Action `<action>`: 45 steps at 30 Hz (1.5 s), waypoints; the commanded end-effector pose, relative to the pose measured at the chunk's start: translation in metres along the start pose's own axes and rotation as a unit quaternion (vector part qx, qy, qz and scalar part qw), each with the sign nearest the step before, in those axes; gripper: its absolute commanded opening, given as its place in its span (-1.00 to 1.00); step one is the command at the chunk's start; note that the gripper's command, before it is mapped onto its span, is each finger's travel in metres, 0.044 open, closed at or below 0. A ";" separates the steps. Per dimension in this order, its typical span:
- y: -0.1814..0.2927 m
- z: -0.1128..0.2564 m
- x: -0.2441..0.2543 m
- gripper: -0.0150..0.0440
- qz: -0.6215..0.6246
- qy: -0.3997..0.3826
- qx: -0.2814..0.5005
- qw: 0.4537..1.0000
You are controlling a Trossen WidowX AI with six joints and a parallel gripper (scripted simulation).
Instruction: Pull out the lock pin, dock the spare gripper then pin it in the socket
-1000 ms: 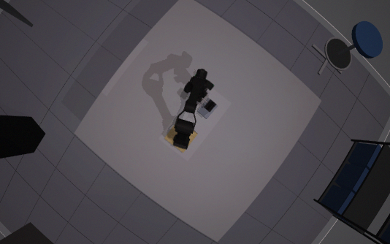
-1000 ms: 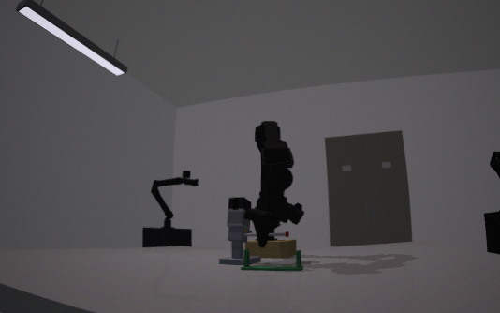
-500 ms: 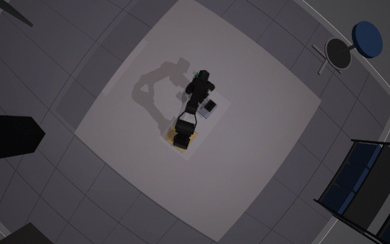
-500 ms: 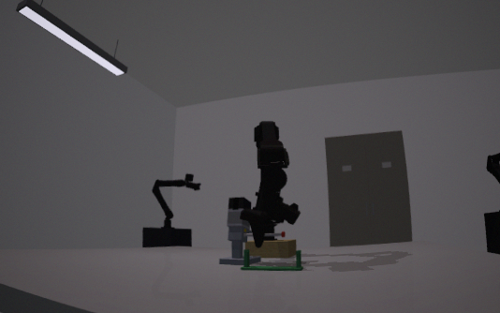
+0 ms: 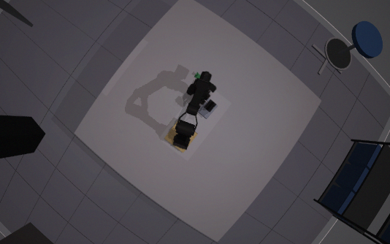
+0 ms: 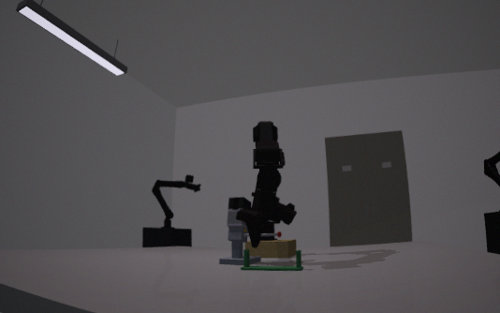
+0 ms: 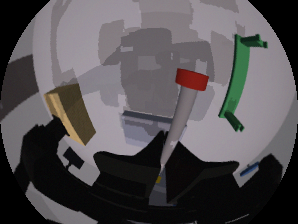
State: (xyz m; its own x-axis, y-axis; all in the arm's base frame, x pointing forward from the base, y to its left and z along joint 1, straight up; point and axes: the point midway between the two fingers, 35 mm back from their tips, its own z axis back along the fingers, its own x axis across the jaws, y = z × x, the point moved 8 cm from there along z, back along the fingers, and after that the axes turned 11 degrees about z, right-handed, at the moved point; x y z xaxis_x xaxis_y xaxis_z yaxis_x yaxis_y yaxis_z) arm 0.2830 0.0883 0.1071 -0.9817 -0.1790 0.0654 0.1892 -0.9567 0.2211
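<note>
My gripper [image 6: 255, 243] [image 7: 164, 134] is shut on the lock pin [image 6: 270, 234] [image 7: 183, 110], a slim grey rod with a red head. The pin lies about level in the exterior view, its head to the right and its other end toward the mount. The mount [image 5: 207, 112] [image 6: 235, 230] [image 7: 145, 129] is a blue-grey post on a flat base. A black block [image 6: 238, 202] [image 5: 210, 105] tops it; whether this is the spare gripper is unclear. A yellow spot [image 7: 158, 178] shows between the fingers. Contact between pin and mount cannot be told.
A green two-post rack [image 5: 197, 75] [image 6: 272, 268] [image 7: 241, 75] holds nothing, close beside the mount. A yellow block [image 5: 169, 137] [image 6: 276, 248] [image 7: 75, 112] lies under my arm's base. Other dark arms [image 6: 163, 199] stand in the background.
</note>
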 end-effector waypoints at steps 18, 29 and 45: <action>0.002 0.000 0.000 0.19 0.000 -0.001 0.000 1.000; -0.010 0.023 0.002 0.19 0.005 -0.010 0.002 1.000; -0.029 0.059 0.005 0.19 0.015 -0.020 0.012 1.000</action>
State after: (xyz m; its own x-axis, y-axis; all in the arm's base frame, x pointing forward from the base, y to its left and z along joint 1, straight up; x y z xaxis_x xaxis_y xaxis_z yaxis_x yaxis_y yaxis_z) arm 0.2739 0.1244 0.1525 -0.9731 -0.2000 0.1147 0.2227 -0.9439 0.2437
